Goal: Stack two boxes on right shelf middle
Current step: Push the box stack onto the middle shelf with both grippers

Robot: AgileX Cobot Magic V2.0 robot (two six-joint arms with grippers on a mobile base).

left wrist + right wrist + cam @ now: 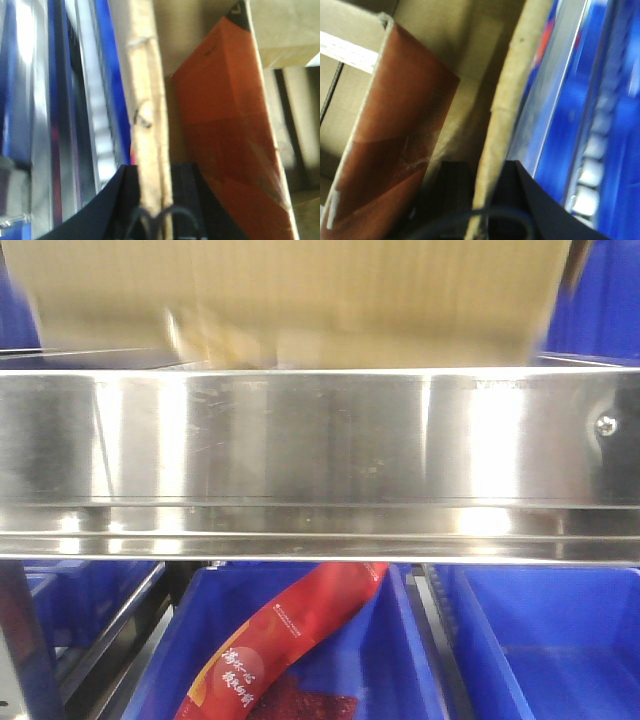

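Observation:
A wide brown cardboard box (300, 290) fills the top of the front view, blurred, just above the shiny steel shelf rail (320, 440). A paler cardboard strip (350, 348) lies under it at the rail; I cannot tell if it is the second box. In the left wrist view my left gripper (156, 172) is shut on the box's pale wall edge (145, 75), one jaw on each side, with an orange-brown flap (220, 115) inside. My right gripper (487, 175) is likewise shut on the opposite wall (507, 100), beside a flap (400, 125). Neither gripper shows in the front view.
A small screw head (605, 425) sits at the rail's right end. Below the shelf stand blue plastic bins (520, 640), one holding a red packet (290, 630). Blue bins and steel rails run outside the box wall in both wrist views (107, 50) (570, 125).

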